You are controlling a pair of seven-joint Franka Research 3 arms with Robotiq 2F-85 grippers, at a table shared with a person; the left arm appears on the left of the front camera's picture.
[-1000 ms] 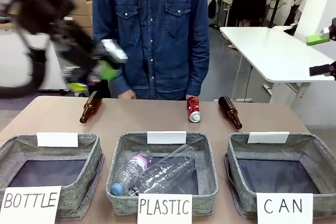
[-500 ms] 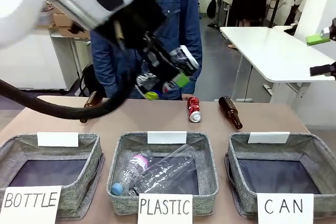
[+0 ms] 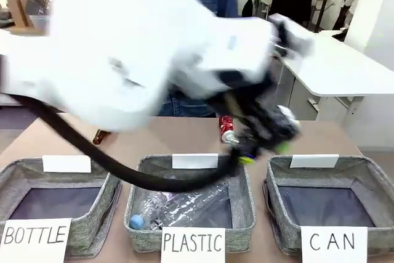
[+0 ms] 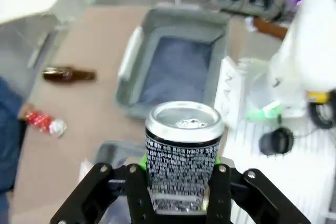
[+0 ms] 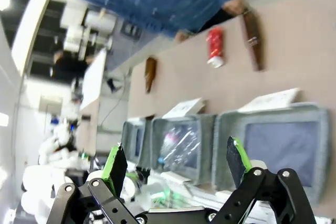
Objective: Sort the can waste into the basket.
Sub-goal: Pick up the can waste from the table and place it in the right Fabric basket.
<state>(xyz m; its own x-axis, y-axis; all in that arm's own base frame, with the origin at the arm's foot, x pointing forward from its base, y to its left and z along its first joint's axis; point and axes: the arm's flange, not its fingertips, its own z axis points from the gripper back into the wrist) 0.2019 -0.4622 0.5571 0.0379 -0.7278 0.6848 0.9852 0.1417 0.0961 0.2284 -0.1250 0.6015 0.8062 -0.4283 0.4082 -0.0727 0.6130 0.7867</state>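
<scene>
My left gripper [image 4: 180, 179] is shut on the dark can with white print [image 4: 182, 148], silver end up. In the front view that gripper [image 3: 266, 147] and the dark can [image 3: 285, 124] are a blur, low above the gap between the middle basket and the CAN basket [image 3: 369, 167]. The left wrist view has the CAN basket [image 4: 176, 30] ahead of the held can, its dark inside bare. The slim red can [image 3: 226, 126] lies on the table behind the baskets, red can [image 4: 45, 123]. My right gripper [image 5: 176, 163] hangs open, high above the table, with nothing between its fingers.
The PLASTIC basket [image 3: 243, 204] holds clear plastic bottles; the BOTTLE basket [image 3: 92, 164] stands at the left. A brown glass bottle [image 3: 98, 136] lies at the far left, another brown bottle [image 5: 252, 32] right of the red can [image 5: 214, 46]. A person in denim stands at the far side.
My left arm has swung quickly from the far left across the table to the right and downward, carrying the dark can toward the CAN basket. The right gripper has left the front view.
</scene>
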